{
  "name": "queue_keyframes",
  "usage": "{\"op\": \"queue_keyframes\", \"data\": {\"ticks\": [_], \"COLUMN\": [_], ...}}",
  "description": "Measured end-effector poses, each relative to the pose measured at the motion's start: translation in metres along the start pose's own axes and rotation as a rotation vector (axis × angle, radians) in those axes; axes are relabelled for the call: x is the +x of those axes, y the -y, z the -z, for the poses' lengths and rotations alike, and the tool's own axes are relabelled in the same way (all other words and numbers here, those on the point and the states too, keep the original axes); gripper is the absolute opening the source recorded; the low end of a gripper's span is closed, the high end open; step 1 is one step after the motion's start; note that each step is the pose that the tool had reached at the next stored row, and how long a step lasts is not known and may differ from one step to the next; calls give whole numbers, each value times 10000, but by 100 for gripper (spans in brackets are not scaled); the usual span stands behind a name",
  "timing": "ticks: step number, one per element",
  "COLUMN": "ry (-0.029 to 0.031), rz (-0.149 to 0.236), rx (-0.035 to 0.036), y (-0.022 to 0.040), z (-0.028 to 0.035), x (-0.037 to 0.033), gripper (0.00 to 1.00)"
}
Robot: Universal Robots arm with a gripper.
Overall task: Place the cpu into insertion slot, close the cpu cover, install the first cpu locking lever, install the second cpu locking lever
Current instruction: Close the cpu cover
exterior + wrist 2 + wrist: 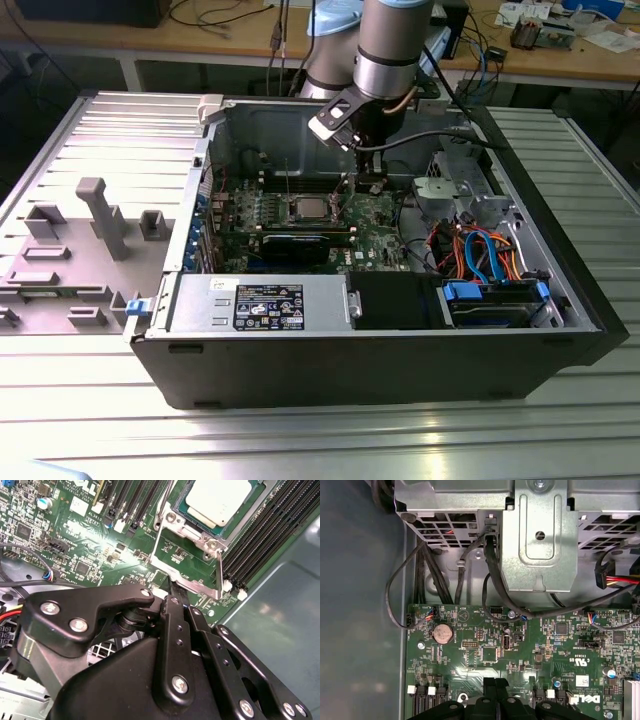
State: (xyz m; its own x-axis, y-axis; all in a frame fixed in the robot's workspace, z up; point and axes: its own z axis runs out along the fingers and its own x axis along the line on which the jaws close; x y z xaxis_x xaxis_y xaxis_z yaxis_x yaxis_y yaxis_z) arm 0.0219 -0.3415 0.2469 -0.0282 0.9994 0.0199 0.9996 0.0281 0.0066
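Well, cpu [217, 500] seated; open cpu cover [195, 586] just beside gripper [174, 594] tips, toward exterior view's left; I see jaws nearly together, grasp unclear.

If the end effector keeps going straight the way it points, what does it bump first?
Probably the cpu cover. The end effector points at the open frame's near edge, with the green board behind it. I can't tell how close it is.

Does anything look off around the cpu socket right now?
The cpu cover stands swung open off the insertion slot, while the cpu already sits in it. The gripper is right at the cover's edge. Nothing looks damaged.
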Motion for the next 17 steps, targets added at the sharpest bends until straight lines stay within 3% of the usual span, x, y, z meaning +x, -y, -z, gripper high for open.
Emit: {"op": "queue_keyframes", "data": {"ticks": [17], "ry": [0], "rz": [0], "rx": [0], "y": [96], "z": [-5], "x": [3], "gripper": [11]}}
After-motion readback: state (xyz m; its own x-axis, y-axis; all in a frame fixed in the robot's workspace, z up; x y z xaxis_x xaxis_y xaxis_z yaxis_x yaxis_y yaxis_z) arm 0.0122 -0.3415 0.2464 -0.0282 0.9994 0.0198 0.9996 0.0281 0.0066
